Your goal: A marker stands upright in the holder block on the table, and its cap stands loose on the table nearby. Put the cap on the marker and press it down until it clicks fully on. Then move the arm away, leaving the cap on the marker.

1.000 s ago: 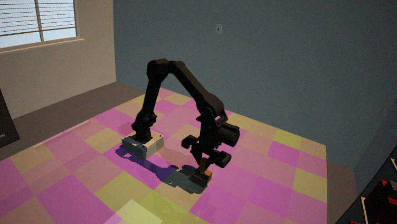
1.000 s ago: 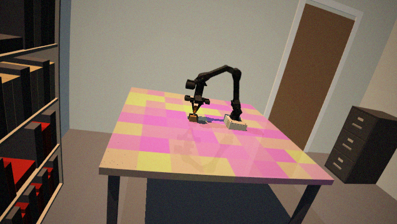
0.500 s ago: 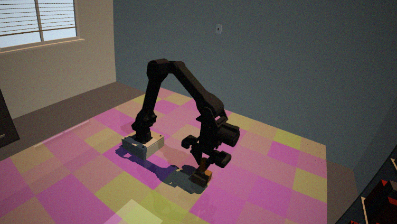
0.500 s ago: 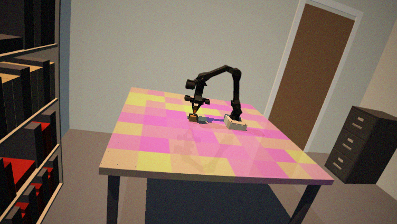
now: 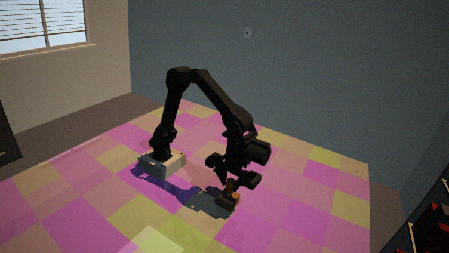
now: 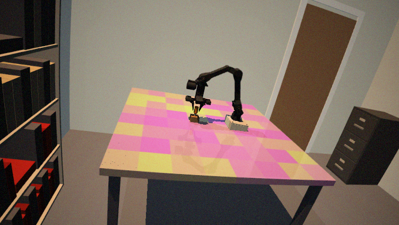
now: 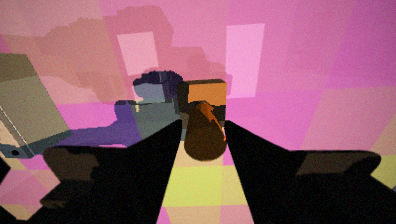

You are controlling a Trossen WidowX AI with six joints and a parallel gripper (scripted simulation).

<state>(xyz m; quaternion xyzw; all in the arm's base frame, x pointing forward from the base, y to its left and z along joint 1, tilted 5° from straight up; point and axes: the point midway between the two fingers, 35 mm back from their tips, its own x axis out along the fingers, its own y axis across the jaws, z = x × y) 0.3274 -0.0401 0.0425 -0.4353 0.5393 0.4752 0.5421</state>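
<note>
While viewed from the near edge of the room, the scene reads as follows.

Surface: checkered pink, yellow and tan top on dark legs; it carries all task items and the arm base.
Holder block: small orange-brown block resting on the surface, near the arm base but apart from it.
Marker: upright in the holder block; only a short orange section shows below the cap in the wrist view.
Cap: brown cylinder seated on top of the marker, upright, above the holder block.
End effector: pointing down over the cap; the two dark fingers stand partly open, one on each side of the cap. A narrow gap shows on each side of the cap in the wrist view, so nothing is gripped.
Arm: black, arched high from base to wrist, wrist directly above the holder block.
Arm base: pale grey box fixed to the surface to the right of the holder block.
Far side: closed brown door and dark drawer cabinet to the right, bookshelf to the left.
</note>
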